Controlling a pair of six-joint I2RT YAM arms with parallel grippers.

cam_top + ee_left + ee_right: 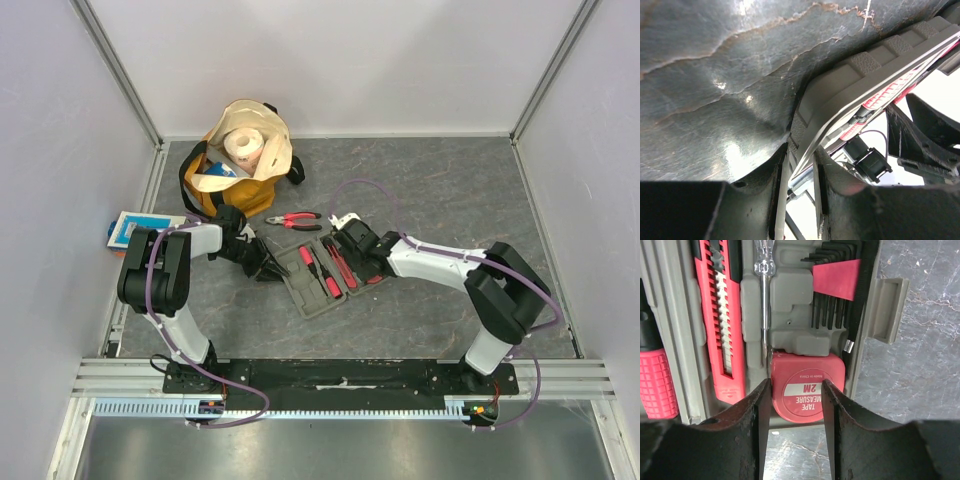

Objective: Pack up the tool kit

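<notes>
Both midway between table's [450, 180] side edges: left gripper [801, 162] pinching rim of flat grey plastic hinged case [840, 90], right gripper [794, 390] spread astride red tape measure [807, 372].

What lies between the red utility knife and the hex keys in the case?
A clear-handled screwdriver, in its slot of the grey case; the right wrist view shows it.

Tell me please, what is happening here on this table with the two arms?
The two arms are packing a flat grey plastic tool case, which lies open in the middle of the table. The left pincer appears closed on the case's left edge. The right pincer is open over a red tape measure with a white-banded round red label, which sits in its moulded slot. Red-and-black pliers lie on the table behind the case, not yet packed.
</notes>
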